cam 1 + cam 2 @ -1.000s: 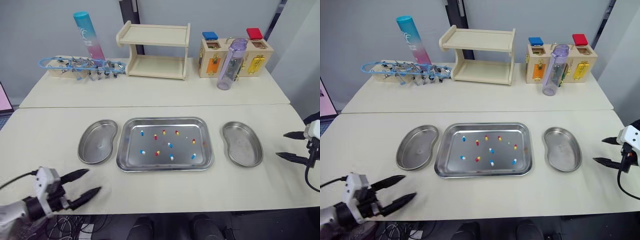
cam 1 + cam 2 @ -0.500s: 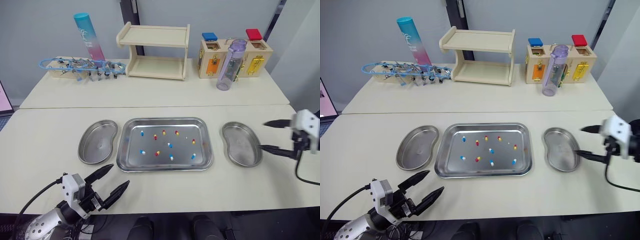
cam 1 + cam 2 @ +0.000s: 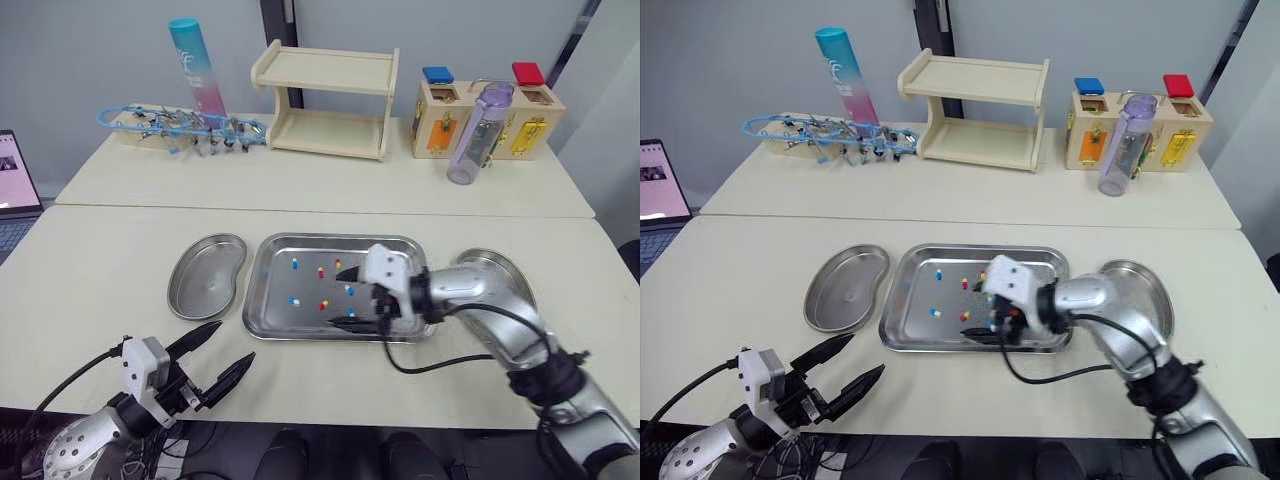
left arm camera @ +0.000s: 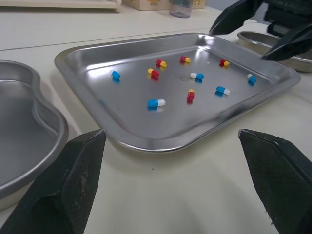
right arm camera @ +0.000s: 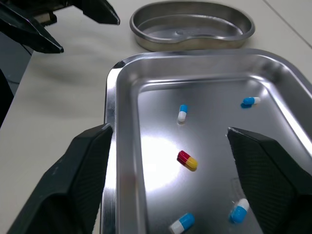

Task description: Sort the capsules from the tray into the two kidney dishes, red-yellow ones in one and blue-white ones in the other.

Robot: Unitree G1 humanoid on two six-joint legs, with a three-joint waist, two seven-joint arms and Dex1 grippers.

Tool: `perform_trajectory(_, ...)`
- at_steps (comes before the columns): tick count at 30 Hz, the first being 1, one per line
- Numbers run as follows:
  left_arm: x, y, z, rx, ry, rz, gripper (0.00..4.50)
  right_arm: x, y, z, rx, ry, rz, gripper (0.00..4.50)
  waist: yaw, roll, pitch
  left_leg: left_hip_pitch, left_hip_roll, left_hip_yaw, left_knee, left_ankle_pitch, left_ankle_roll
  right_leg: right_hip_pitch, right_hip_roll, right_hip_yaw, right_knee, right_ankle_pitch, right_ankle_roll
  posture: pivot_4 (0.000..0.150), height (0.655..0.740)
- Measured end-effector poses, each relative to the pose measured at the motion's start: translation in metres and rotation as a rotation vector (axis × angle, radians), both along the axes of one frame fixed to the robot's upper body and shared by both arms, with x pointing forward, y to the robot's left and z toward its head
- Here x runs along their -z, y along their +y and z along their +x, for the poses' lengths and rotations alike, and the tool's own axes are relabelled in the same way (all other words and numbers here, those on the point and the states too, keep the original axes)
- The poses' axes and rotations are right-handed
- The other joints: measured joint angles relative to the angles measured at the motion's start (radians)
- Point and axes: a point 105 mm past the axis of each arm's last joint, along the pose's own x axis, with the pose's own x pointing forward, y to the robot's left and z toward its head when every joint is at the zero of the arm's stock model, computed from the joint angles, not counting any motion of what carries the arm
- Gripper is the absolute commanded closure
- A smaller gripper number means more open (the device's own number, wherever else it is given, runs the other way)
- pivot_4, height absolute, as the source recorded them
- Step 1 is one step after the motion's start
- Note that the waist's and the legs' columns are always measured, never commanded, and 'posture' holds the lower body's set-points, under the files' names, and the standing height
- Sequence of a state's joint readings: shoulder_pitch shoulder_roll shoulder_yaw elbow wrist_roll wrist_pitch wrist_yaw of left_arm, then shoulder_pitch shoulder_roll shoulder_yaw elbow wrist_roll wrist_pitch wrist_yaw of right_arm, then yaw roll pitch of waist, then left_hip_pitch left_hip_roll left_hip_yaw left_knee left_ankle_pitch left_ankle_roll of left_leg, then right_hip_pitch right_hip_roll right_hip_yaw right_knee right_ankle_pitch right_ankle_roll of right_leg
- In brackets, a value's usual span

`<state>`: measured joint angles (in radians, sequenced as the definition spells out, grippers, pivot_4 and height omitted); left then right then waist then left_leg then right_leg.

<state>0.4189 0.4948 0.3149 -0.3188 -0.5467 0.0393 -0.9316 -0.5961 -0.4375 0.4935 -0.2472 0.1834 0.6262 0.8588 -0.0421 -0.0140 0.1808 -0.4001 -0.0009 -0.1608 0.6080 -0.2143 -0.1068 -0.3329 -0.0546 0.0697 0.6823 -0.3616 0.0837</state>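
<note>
Right gripper (image 5: pixel 168 131) spread wide, red-yellow capsule (image 5: pixel 187 161) seemingly between

Near tabletop (image 3: pixel 100 260): steel tray (image 3: pixel 268 292) midway, left kidney dish (image 3: pixel 205 290) and right kidney dish (image 3: pixel 1156 300) flanking it | Far tabletop (image 3: pixel 330 185): blue wire rack (image 3: pixel 180 128), upright tube (image 3: pixel 197 65), wooden shelf (image 3: pixel 325 105), wooden box (image 3: pixel 426 110), purple bottle (image 3: pixel 470 135)

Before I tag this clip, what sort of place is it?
Probably a robot test bench in a lab or office: a steel tray of capsules and kidney dishes staged on plain tables, with a wooden latch box and a laptop nearby.
</note>
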Motion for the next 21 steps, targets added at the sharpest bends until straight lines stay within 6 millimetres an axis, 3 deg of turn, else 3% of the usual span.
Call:
perform_trajectory(11,-0.003,-0.001,0.002,0.001,0.017,0.008,0.0,0.016,0.052,0.021,0.037,-0.038,-0.075,1.17,-0.013,-0.001,0.0,0.0,0.0,0.0,-0.001,0.0,0.0,-0.002,0.0,0.0,0.001,0.0,0.0,0.15,0.74)
perform_trajectory(19,-0.004,-0.003,0.003,-0.013,0.023,0.007,0.0,0.034,0.063,0.034,0.061,0.012,-0.111,1.17,-0.015,-0.001,0.0,0.001,0.0,-0.001,-0.001,0.0,0.0,-0.004,0.0,0.0,0.001,0.0,0.0,0.15,0.74)
perform_trajectory(21,-0.005,-0.005,0.003,-0.006,0.02,0.007,0.0,0.038,0.066,0.034,0.06,0.027,-0.114,1.54,-0.017,0.0,0.0,0.001,0.0,0.0,-0.001,0.0,0.0,-0.004,0.0,0.0,0.001,0.0,0.0,0.15,0.74)
